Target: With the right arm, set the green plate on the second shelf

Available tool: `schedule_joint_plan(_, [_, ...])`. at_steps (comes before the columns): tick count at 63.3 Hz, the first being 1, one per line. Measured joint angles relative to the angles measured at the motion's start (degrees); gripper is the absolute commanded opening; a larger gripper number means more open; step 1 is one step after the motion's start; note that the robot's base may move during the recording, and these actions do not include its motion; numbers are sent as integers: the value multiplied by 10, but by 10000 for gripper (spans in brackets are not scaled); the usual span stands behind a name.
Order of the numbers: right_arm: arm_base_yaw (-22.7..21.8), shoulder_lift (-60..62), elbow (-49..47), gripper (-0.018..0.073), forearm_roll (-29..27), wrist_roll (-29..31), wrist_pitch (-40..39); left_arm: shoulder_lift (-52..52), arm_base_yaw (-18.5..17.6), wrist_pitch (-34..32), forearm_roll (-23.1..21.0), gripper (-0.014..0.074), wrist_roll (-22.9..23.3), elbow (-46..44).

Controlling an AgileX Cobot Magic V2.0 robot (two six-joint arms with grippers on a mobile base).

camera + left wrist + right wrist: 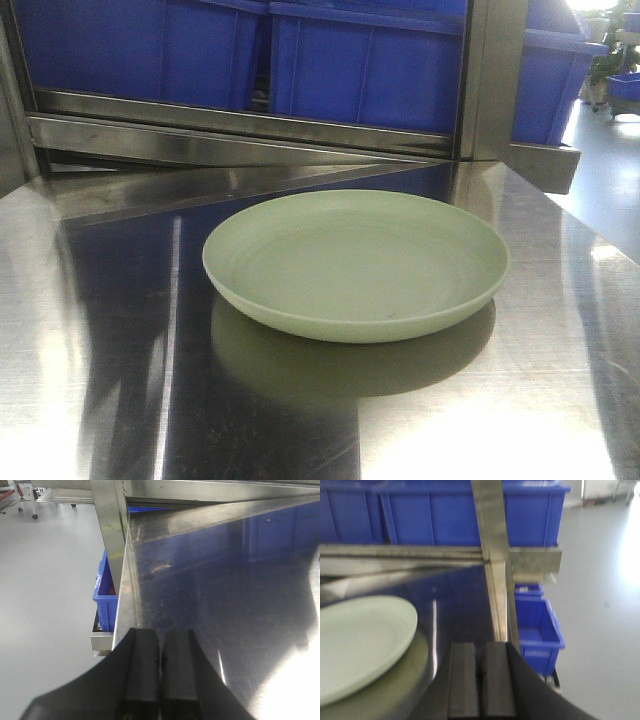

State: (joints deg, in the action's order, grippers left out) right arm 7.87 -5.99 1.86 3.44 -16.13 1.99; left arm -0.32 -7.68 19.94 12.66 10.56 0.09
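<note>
The largest element is the steel shelf (pixel 560 330), a polished, strongly reflective deck that fills the front view. I cannot tell from these views which level of the rack it is. Behind it, on a higher level, stands a row of blue bins (pixel 370 65), and a steel upright post (pixel 492 75) rises at the deck's far right edge. A further blue bin (pixel 537 625) sits lower, outside the post, above the floor. The green plate (pixel 355 262) lies flat and right way up near the middle of the deck, well clear of the bins and the post, with nothing touching it. My right gripper (pixel 481 680) is closed, pads pressed together and empty. It sits to the right of the plate, not in contact, near the post line. My left gripper (pixel 160 675) is likewise closed and empty, at the deck's left edge, with no plate in its view. Hazards, as I judge them: the rim is low and the deck is slick, so an approach with closed pads would push the plate instead of seizing it. A pinch on one edge of so wide and shallow a dish may let it tilt or slip out during a lift. The post stands close to my right arm's path, so a swing could strike it. Glare on the steel may also mask the rim edge.
</note>
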Motion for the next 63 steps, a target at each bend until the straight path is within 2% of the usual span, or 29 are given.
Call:
schedule_joint_plan(14, [4,-117,-27,48,-1,-3,-23,0,0,0,0,125,0,0])
schedule_joint_plan(25, [4,-200,-77,48,-39,-58,-20,0,0,0,0,125,0,0])
schedule_joint_plan(35, [4,-292,-124,69,-48,-73,-3,0,0,0,0,125,0,0])
schedule_joint_plan(41, [4,-347,-155,141,-49,-76,-1,0,0,0,0,125,0,0])
schedule_joint_plan(48, [4,-406,-190,321,-50,-77,0,0,0,0,0,125,0,0])
schedule_joint_plan(53, [10,-454,-215,417,-50,-77,0,0,0,0,0,125,0,0])
schedule_joint_plan(63, [43,-548,-270,424,-50,-77,0,0,0,0,0,125,0,0])
